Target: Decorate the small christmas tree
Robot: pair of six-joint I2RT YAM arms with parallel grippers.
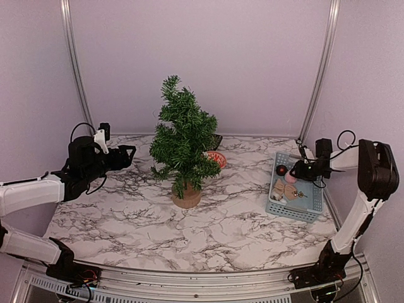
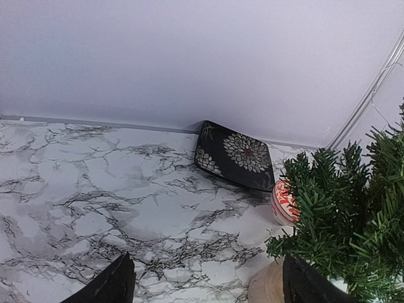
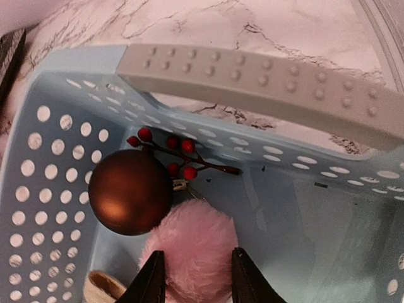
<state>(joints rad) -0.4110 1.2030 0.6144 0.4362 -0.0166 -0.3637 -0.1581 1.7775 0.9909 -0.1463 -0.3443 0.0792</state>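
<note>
We see the small christmas tree [image 1: 183,142] standing up straight near the middle of the marble table [image 1: 126,233]. It is dark green and bristly. Its round tan base [image 1: 187,197] sits flat on the table.

Just behind the tree, a bit to its right, is a little red and white bowl [image 1: 216,158]. Further behind the tree, by the back wall, lies a dark plate [image 2: 235,154] with a pale flower painted on it.

To the left of the tree, and apart from it, the left gripper [image 1: 128,156] hangs above the table. It points toward the tree. Its fingers stand wide apart and there is nothing between them.

Well off to the right of the tree sits a light blue basket [image 1: 291,213] with little holes in its walls. Inside it we see a shiny brown ball [image 3: 129,191]. A twig with red berries [image 3: 173,151] lies against that ball. A pink fluffy ball [image 3: 196,237] sits just beside the brown one. There are tan things in there too, but we cannot make them out.

The right gripper [image 3: 196,255] reaches down into the basket. Its fingers [image 3: 153,281] stand one on each side of the pink fluffy ball, right against the fluff. We cannot tell if they squeeze it or only touch it.
</note>
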